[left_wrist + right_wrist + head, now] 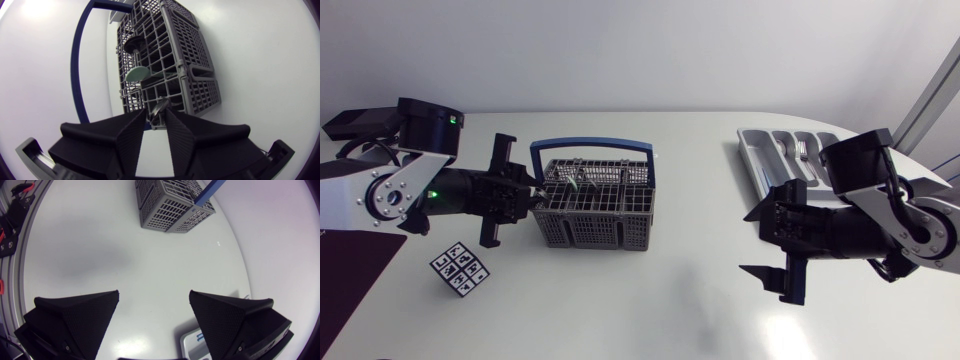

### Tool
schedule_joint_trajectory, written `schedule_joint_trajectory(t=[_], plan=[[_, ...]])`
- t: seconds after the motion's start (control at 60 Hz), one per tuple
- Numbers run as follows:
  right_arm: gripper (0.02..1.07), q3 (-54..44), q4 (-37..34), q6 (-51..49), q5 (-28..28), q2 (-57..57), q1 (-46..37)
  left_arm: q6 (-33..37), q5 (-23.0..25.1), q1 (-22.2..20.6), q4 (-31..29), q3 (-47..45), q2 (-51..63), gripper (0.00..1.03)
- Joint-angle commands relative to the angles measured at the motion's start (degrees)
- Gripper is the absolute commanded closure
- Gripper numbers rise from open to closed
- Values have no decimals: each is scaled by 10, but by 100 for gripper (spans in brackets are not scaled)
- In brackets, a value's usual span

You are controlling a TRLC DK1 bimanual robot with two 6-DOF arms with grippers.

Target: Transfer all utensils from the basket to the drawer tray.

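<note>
left arm in from the left edge, and its left gripper [533,193] is right at the near end of the basket [592,205], poking over the rim. from the left wrist view the 2 fingers [131,134] stand narrow, tips close together, and a metal utensil [161,105] sits pinched between them, just above the basket's end compartment. i can't tell whether it's a fork or a spoon, the end is hidden in the grid.

deeper in the basket, ahead of the gripper, there's a pale green utensil head [136,73] standing up in a cell, and beyond that a dark round one [134,44]. the blue handle [80,65] arches along 1 side.

over on the right, the right gripper [760,242] hangs above bare table, well apart from the basket, fingers spread wide with nothing between them. the right wrist view confirms it: both wedge fingers [80,315] far apart, white tabletop between, basket far ahead.

the drawer tray [760,160] lies at the table's far right, just behind the right arm, and 1 metal utensil [802,150] already rests in a middle slot.

a marker cube [460,268] stands near the left arm, short of the basket, and a dark mat [350,262] lies at the left edge.
</note>
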Motion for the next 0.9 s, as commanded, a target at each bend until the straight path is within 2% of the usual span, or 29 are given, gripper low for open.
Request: schedule_joint_trajectory(t=[0.0, 0.067, 0.883], plan=[[6, -16, 7, 17, 3, 1, 5, 18, 1, -4, 5, -7, 13, 90], [6, -15, 9, 17, 3, 3, 6, 18, 2, -4, 5, -6, 13, 100], [6, -18, -4, 40, 26, -26, 55, 41, 7, 0, -66, 46, -60, 100]])
